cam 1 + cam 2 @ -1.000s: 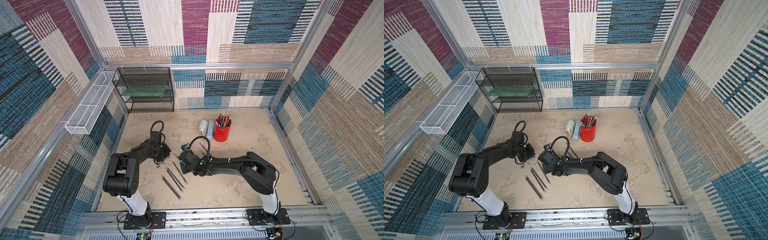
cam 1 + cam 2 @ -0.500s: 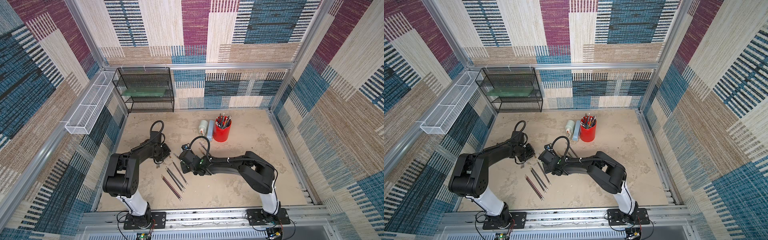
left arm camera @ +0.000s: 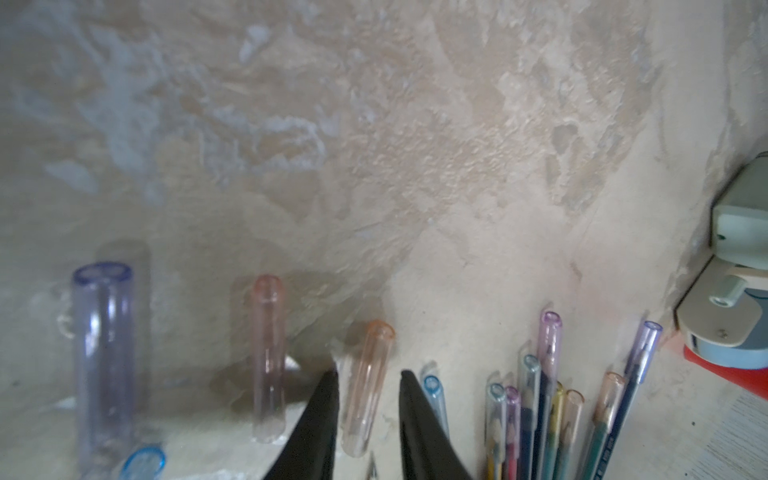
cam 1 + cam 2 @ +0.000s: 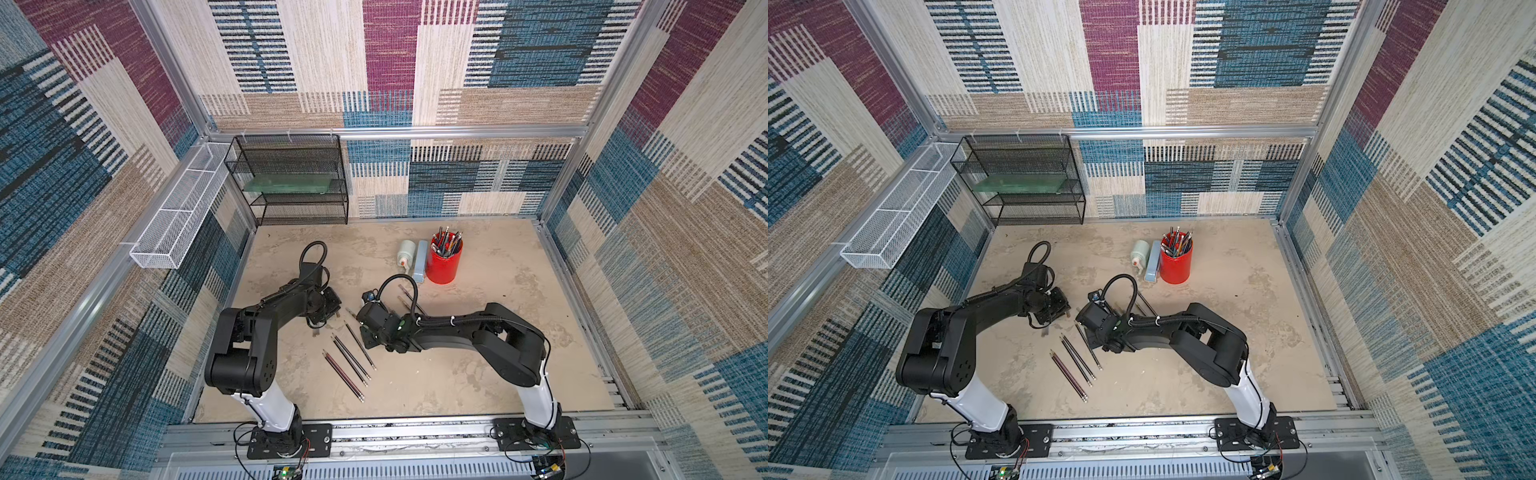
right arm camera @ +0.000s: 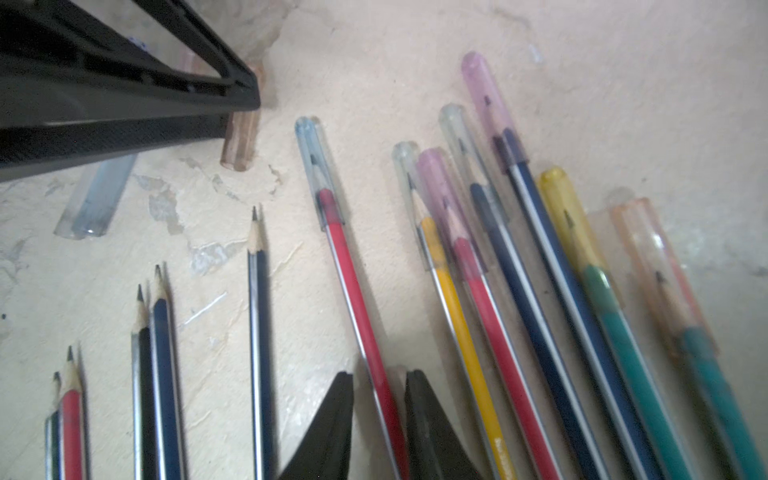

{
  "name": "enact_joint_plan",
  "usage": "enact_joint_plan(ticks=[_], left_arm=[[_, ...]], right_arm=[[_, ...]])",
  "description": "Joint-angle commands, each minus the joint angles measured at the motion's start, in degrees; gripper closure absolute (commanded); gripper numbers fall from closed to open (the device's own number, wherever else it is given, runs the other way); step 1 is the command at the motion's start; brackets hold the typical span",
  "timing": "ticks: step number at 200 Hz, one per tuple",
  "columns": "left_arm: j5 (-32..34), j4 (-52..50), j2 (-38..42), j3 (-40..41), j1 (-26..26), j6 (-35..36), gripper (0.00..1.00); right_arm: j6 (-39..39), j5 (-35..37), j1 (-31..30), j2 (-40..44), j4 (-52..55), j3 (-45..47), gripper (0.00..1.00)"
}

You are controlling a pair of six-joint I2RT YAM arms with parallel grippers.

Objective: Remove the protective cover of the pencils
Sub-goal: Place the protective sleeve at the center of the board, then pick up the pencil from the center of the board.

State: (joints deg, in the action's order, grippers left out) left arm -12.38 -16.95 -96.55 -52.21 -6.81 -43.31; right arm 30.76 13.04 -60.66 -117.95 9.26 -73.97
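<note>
Several pencils (image 5: 478,316) with clear tinted covers lie side by side on the table. My right gripper (image 5: 380,376) is open and straddles the shaft of a red pencil (image 5: 353,282) that wears a blue cover (image 5: 313,158); a gap shows beside one finger. Several bare pencils (image 4: 349,361) lie in front of it. My left gripper (image 3: 369,374) is open, and a loose orange cover (image 3: 368,386) lies on the table between its fingertips. A pink cover (image 3: 268,353) and a violet cover (image 3: 104,353) lie loose nearby. In both top views the two grippers (image 4: 330,305) (image 4: 1096,322) face each other.
A red cup (image 4: 444,264) of pens stands at the back, with a pale bottle (image 4: 405,251) and a light blue box (image 4: 420,262) beside it. A black mesh shelf (image 4: 291,187) and a white wire basket (image 4: 178,216) line the back left.
Both arms stay almost where they were. The left jaws have parted a little and the orange cover lies free between them. The right jaws have narrowed around the red pencil.
</note>
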Motion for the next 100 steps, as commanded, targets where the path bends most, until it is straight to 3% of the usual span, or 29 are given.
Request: enact_joint_plan(ticks=[1,49,100], left_arm=[[0.3,-1.0,0.2,0.3,0.0,1.0,0.70],[-0.2,0.0,1.5,1.0,0.0,0.9,0.68],[0.0,1.1,4.4,2.5,0.0,0.9,0.56]], right_arm=[[0.2,0.1,-0.1,-0.4,1.4,0.0,0.73],[0.2,0.3,-0.3,-0.7,1.5,-0.3,0.76],[0.2,0.2,-0.4,-1.2,1.5,-0.5,0.79]])
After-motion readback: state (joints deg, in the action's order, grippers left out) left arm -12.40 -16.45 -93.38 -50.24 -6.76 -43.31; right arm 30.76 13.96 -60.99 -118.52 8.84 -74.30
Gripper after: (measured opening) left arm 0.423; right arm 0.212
